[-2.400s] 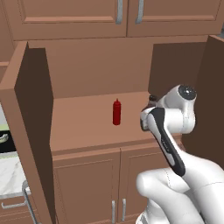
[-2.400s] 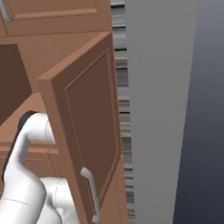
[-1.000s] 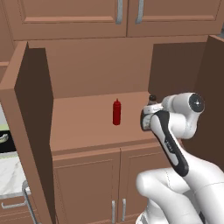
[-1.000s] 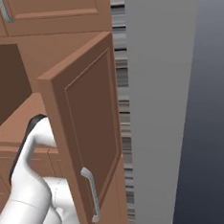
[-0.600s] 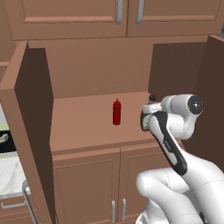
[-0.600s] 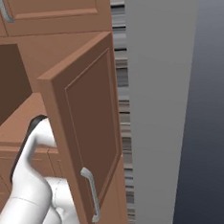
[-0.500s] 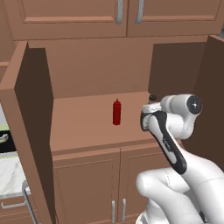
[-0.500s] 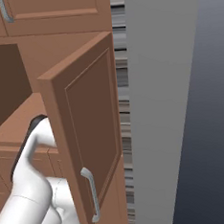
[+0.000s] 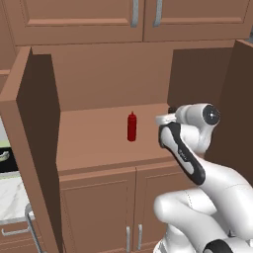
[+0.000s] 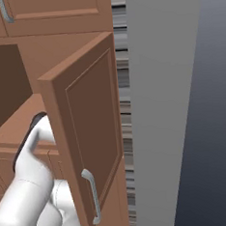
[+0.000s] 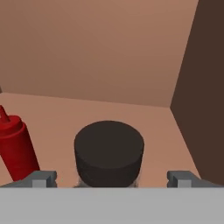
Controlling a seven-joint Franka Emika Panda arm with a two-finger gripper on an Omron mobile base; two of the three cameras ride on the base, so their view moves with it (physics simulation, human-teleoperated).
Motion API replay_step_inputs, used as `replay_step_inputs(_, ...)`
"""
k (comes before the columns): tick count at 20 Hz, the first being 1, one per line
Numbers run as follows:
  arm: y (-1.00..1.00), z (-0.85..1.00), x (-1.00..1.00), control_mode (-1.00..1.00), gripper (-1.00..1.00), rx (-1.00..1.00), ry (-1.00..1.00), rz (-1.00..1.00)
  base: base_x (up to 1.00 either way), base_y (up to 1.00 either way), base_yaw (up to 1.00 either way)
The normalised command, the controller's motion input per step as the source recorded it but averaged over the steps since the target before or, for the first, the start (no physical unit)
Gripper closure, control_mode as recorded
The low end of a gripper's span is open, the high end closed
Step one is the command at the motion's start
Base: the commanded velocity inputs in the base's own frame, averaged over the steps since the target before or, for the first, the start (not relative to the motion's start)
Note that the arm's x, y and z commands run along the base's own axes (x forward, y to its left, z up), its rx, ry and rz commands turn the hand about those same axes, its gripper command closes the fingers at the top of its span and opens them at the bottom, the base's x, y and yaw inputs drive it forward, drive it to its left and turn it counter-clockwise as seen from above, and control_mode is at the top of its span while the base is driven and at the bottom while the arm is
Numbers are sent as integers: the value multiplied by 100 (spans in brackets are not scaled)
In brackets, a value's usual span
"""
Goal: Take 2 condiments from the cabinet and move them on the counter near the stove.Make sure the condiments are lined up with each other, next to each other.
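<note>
I have the gripper (image 11: 111, 178) spread wide, one fingertip on either side of the dark brown bottle (image 11: 109, 154), not touching it. The red squeeze bottle (image 9: 132, 127) stands upright on the cabinet (image 9: 89, 143) shelf to its left, with the back wall beyond.

White arm's wrist joint (image 9: 207, 114) swung slightly rightward since the earliest left base picture, then eased a touch back left. In the right base view the arm's dark elbow band (image 10: 28, 142) sits a little farther right than at first.
</note>
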Motion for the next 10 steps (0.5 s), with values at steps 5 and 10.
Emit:
replay_step_inputs(5, 13, 0, 19, -100, -100, 0, 1, 0, 0, 0, 0)
replay_step_inputs(10, 1, 0, 11, -100, 100, 0, 0, 1, 0, 0, 0)
